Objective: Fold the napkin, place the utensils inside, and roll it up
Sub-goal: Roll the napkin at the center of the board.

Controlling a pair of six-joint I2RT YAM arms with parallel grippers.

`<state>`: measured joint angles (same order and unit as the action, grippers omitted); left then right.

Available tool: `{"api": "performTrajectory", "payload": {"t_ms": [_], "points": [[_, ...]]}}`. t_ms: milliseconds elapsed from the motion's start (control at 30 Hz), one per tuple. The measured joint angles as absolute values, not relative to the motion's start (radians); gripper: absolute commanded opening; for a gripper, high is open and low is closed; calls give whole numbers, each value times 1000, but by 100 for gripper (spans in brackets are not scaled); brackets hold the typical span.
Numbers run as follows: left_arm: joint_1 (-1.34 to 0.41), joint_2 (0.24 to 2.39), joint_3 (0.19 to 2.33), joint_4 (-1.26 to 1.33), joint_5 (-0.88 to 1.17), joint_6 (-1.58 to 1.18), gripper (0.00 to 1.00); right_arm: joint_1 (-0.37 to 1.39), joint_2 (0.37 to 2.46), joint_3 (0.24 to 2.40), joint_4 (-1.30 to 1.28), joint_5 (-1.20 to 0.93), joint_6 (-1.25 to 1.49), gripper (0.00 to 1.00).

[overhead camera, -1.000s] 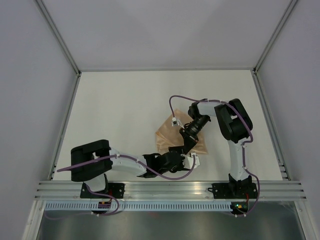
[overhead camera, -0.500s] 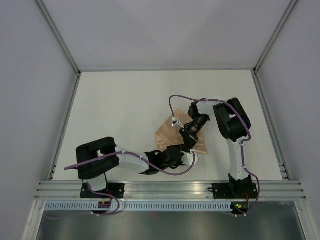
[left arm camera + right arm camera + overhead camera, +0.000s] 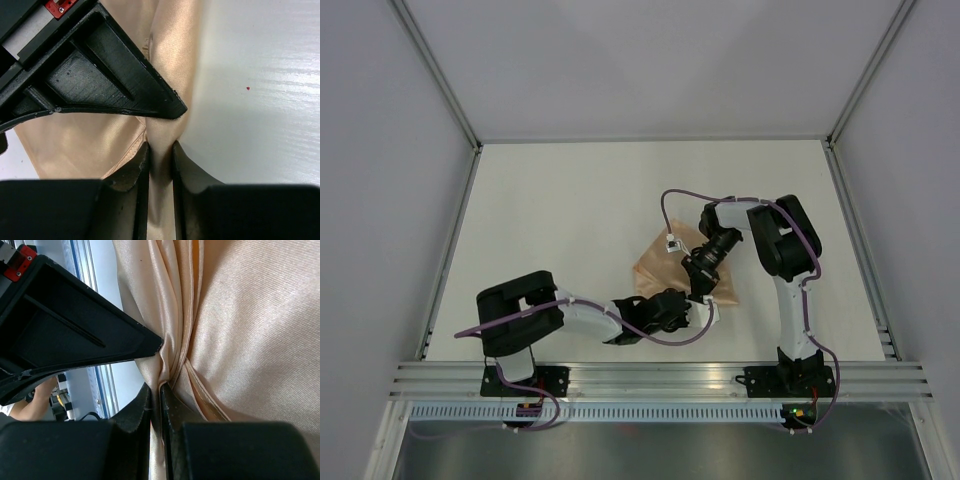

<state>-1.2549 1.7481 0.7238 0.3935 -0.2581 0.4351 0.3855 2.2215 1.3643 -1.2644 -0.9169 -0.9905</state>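
Mid-fold (I'd say): left gripper (image 3: 160, 155) and right gripper (image 3: 159, 395) clamp the wrinkled peach-orange cloth napkin (image 3: 250, 325); next, open the right gripper while the left keeps hold.

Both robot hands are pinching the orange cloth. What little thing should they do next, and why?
Probably open the right gripper while the left keeps hold. The left gripper and right gripper each clamp a bunched ridge of the napkin, close together. The cloth looks crumpled, so it likely needs spreading flat before any fold.
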Motion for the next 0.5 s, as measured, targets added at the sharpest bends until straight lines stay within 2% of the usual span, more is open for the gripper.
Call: {"api": "performTrajectory", "payload": {"t_ms": [67,133,167,200,267,300,400,500], "points": [[-1244,1750,731,389,-234,431,2,381,2222,1364,-1268,-915,-991,1],[-1230,1752,741,377,-203,423,2,375,2222,1364,-1271,-912,-991,7],[-1222,1752,749,365,-186,417,2,373,2222,1364,-1271,-910,-991,12],[-1213,1752,758,351,-168,411,2,371,2222,1364,-1272,-910,-991,22],[-1190,1752,780,315,-117,393,2,366,2222,1364,-1276,-910,-988,30],[-1176,1752,791,295,-84,381,2,363,2219,1364,-1279,-912,-984,39],[-1134,1752,818,250,6,344,2,357,2198,1361,-1285,-920,-974,50],[-1084,1754,842,211,104,300,2,350,2152,1351,-1247,-910,-963,55]]}}
